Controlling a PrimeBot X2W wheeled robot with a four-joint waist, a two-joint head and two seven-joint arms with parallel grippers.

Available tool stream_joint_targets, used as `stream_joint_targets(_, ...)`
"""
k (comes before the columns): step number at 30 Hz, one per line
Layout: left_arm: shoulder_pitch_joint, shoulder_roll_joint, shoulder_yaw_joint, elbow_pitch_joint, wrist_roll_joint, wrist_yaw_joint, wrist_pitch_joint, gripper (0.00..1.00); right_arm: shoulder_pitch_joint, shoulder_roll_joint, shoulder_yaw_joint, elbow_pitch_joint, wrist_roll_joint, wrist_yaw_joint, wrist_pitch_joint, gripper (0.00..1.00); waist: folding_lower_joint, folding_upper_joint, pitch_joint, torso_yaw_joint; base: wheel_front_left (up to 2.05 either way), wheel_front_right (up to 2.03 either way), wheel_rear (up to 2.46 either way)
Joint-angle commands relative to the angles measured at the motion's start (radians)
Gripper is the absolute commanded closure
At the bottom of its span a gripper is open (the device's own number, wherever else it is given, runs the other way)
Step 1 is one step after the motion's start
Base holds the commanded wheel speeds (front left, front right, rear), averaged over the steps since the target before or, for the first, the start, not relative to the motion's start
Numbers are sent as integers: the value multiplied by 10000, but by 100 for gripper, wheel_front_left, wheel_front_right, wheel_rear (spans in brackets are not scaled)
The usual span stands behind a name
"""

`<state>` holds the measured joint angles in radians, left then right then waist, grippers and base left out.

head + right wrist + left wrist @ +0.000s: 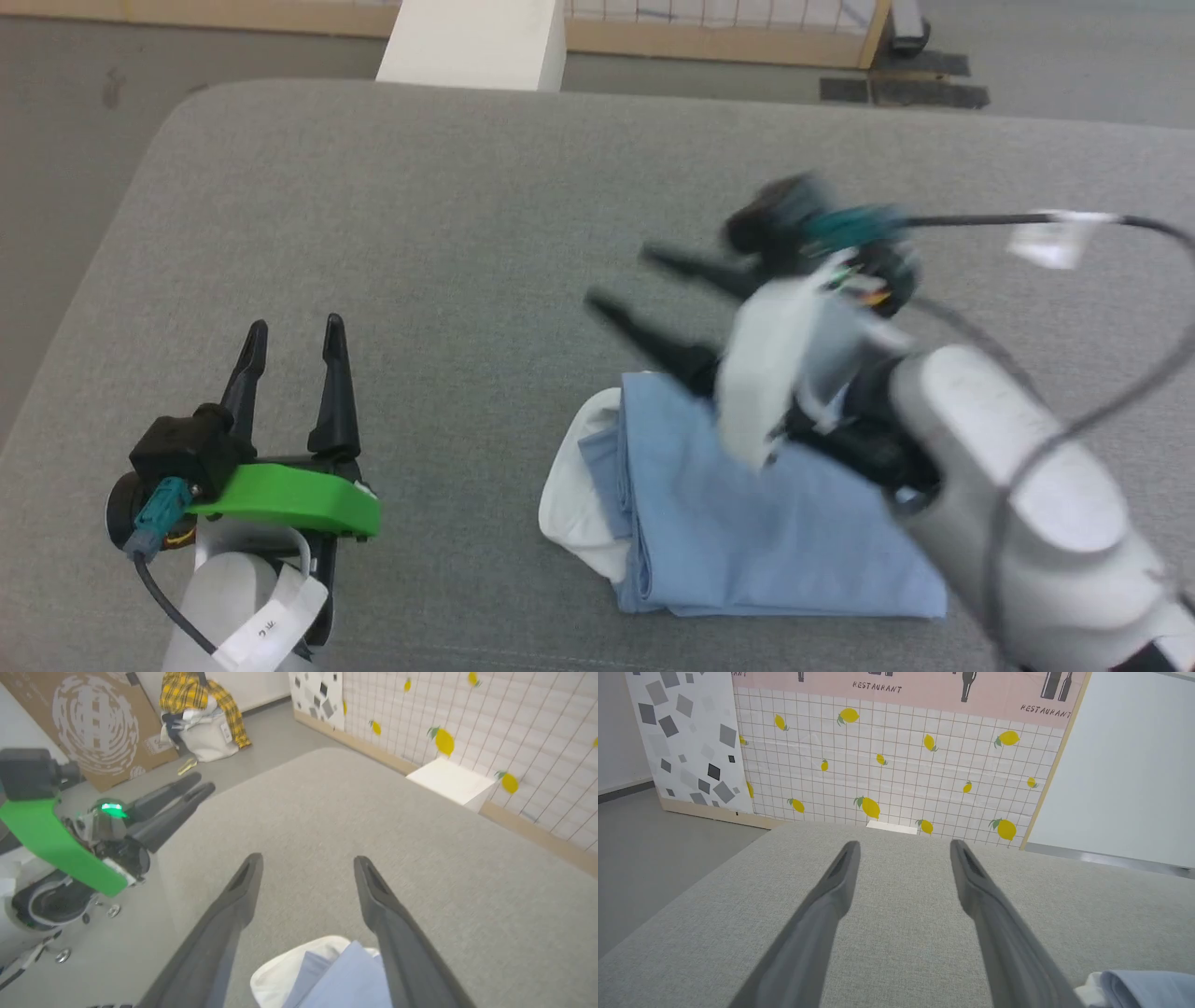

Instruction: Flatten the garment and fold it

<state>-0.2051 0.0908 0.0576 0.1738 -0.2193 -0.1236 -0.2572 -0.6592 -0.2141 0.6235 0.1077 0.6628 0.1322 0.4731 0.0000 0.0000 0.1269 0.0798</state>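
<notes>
Garment folded into a compact bundle; little seems left to do.
The garment [747,532] lies front-right on the table [467,187]; the right gripper [621,278] is moving fast high above the table and the left gripper [294,329] is front-left, both wide apart and empty.

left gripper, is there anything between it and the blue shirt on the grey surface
Nothing visible: just bare grey surface lies between the open left gripper and the garment, which sits folded off to its right.
</notes>
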Motion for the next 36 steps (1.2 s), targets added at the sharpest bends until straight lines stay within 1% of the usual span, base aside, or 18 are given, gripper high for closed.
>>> stream_joint_targets(1, 165, 37, 23, -11, 81, -70, -45, 0, 31, -201, -489, -224, -154, -15, -687, 0, 0, 0, -334, -292, 0, 0, 0)
stream_joint_targets(4, 214, 38, 79, -21, 123, -46, -45, 0, 413, -537, -1524, -676, -503, -15, -2114, 0, 0, 0, -470, -472, 0, 0, 0)
stream_joint_targets(7, 314, 23, 160, -61, 156, 16, -45, 0, 1016, -785, -2856, -999, -942, -15, -3729, 0, 0, 0, -563, -674, 0, 0, 0)
stream_joint_targets(9, 363, 6, 200, -91, 162, 42, -45, 0, 1504, -750, -3872, -1082, -1116, -15, -4646, 0, 0, 0, -594, -783, 0, 0, 0)
stream_joint_targets(11, 418, -14, 234, -124, 178, 82, -45, 0, 2016, -698, -4673, -1106, -1334, -15, -5295, 0, 0, 0, -626, -892, 0, 0, 0)
stream_joint_targets(15, 463, -63, 229, -175, 201, 122, -45, 0, 3043, -540, -6026, -1119, -1943, -15, -6235, 0, 0, 0, -612, -1006, 0, 0, 0)
stream_joint_targets(18, 443, -76, 174, -132, 302, 160, -45, 0, 3824, -314, -6865, -1068, -2517, -15, -6685, 0, 0, 0, -573, -1033, 0, 0, 0)
stream_joint_targets(24, 394, -115, -27, 68, 524, 209, -45, 0, 5194, 103, -7734, -620, -3248, -15, -6991, 0, 0, 0, -576, -977, 0, 0, 0)
stream_joint_targets(29, 398, -127, -165, 266, 617, 187, -45, 0, 5769, 238, -7842, -135, -3431, -15, -7056, 0, 0, 0, -551, -966, 0, 0, 0)
stream_joint_targets(35, 376, -118, -331, 498, 674, 147, -45, 0, 5862, 175, -7711, 321, -3387, -15, -6694, 0, 0, 0, -486, -915, 0, 0, 0)
stream_joint_targets(36, 361, -107, -350, 523, 682, 142, -45, 0, 5815, 123, -7604, 343, -3391, -15, -6500, 0, 0, 0, -467, -903, 0, 0, 0)
